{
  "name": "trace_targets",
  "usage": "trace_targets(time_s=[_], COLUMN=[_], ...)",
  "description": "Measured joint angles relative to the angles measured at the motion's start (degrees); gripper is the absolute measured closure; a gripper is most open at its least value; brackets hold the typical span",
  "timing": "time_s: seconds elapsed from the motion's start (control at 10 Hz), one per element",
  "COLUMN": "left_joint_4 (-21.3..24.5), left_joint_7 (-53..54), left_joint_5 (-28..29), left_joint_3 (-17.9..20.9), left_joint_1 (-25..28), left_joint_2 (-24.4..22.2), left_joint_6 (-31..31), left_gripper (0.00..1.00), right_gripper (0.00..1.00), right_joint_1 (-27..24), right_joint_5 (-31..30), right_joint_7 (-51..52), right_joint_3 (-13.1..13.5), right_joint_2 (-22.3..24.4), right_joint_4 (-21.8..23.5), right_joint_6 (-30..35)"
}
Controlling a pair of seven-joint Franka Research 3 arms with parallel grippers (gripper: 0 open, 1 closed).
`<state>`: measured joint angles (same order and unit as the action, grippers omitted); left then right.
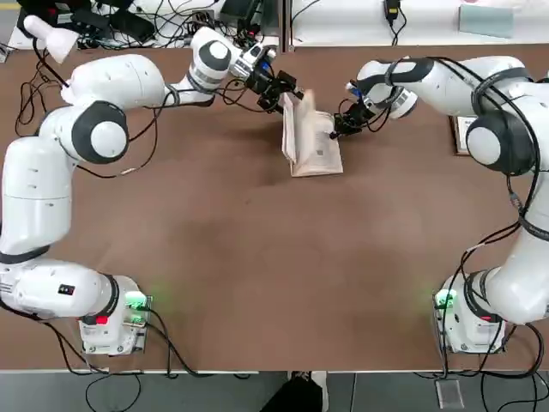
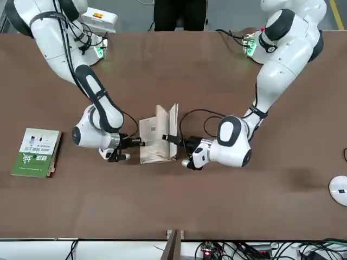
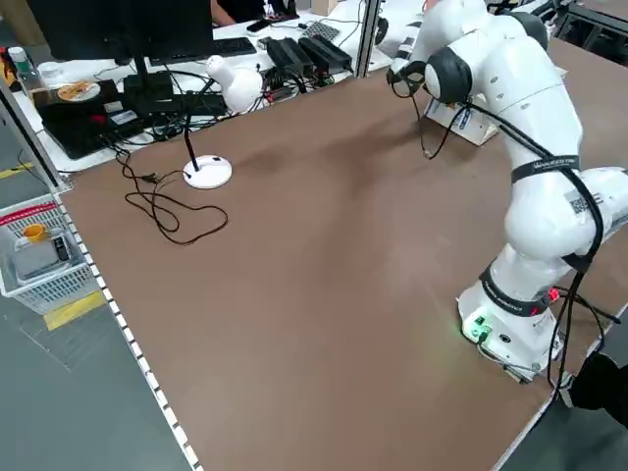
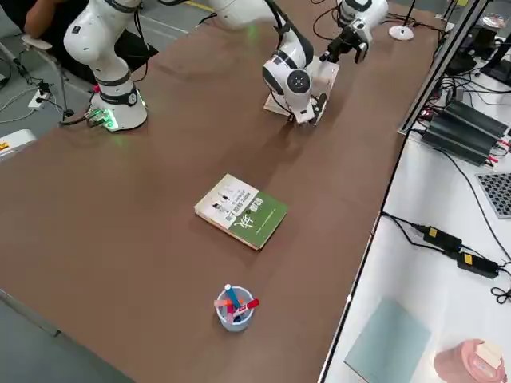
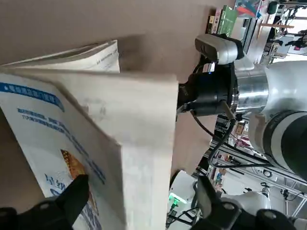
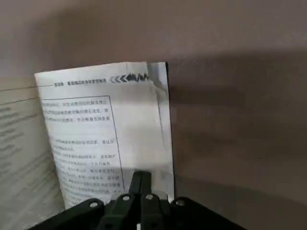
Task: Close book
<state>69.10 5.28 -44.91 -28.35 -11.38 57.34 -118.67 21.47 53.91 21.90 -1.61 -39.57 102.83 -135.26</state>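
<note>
Task book: the thin paperback with a white and light-blue cover and cream printed pages is seen lying open on the brown table, nearer the edge opposite the arms' bases, around the middle of its length.
Book halves: one printed half is laid out low on the robot's right; the other is raised on the left, its blue-lettered cover with the orange picture turned outward.
Left gripper: the black two-finger left gripper is held at the raised half, fingers spread, the cover and pages seen between them, no pinch made.
Right gripper: the black two-finger right gripper is held over the outer side of the low half, fingers pressed together, nothing pinched.
Right side of table: a green-and-white covered book is seen lying closed, a light-blue cup of pens standing nearer the right edge.
</note>
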Motion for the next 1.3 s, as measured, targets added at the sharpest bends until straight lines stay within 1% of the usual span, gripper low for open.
trace_targets(time_s=[0.4,0.8,1.0,1.1,1.3], left_joint_4=[0.0,-0.1,-0.2,-0.2,-0.3], left_joint_7=[-2.0,-4.2,-4.6,-5.0,-7.1], left_joint_5=[0.0,0.0,0.1,0.7,5.0], left_joint_3=[0.0,0.1,0.4,0.6,0.9], left_joint_1=[-0.2,-0.1,0.0,0.1,0.1], left_joint_2=[0.0,-0.5,-1.6,-2.4,-4.1], left_joint_6=[-0.4,-0.6,-0.7,-0.7,-0.7], left_gripper=[0.00,0.00,0.00,0.00,0.00], right_gripper=[0.99,0.99,0.99,0.99,0.99], right_joint_1=[-0.1,-1.7,-2.7,-3.2,-4.5], right_joint_5=[0.0,0.0,0.0,0.0,0.0], right_joint_7=[0.0,0.0,0.0,-0.1,-0.1], right_joint_3=[0.3,0.4,0.4,0.5,1.1], right_joint_2=[0.0,0.4,0.9,1.5,3.2], right_joint_4=[-0.1,-0.6,-1.1,-1.3,-1.6], right_joint_6=[0.2,4.6,6.2,7.7,11.3])
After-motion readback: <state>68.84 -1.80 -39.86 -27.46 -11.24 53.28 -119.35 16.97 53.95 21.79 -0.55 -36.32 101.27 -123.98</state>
